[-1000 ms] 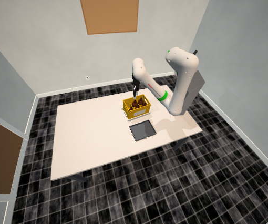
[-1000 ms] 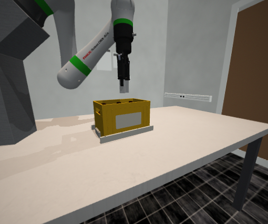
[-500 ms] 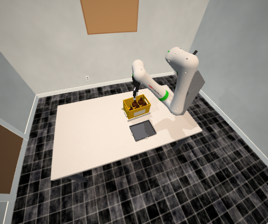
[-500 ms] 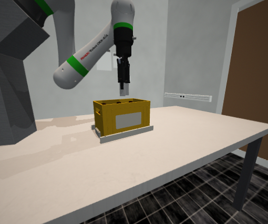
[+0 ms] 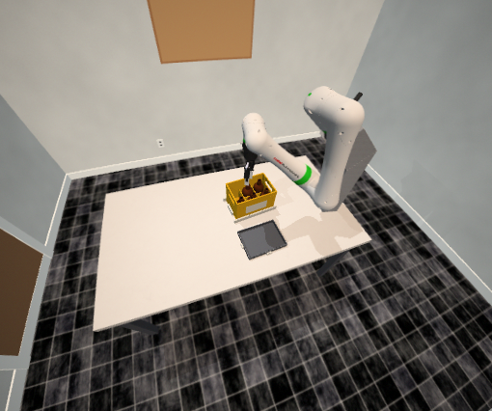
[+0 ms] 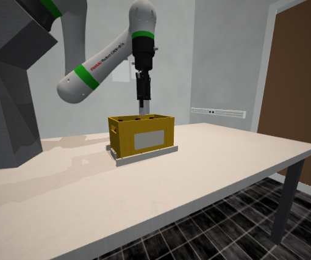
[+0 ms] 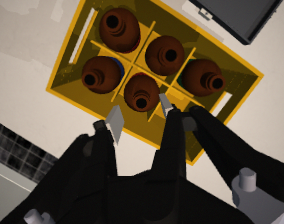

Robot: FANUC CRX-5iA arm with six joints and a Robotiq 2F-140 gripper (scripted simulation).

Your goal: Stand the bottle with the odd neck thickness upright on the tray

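A yellow crate stands on the table and holds five brown bottles upright in its cells. In the wrist view the crate shows three bottles in the far row and two in the near row. My gripper points straight down, part open and empty, its tips on either side of the middle near bottle as seen from above. In the side view the fingertips hang just above the crate's rim. The dark grey tray lies empty beside the crate.
The tray's corner shows at the top right of the wrist view. A low grey strip runs along the foot of the crate. The robot's grey base stands at the table's far right edge.
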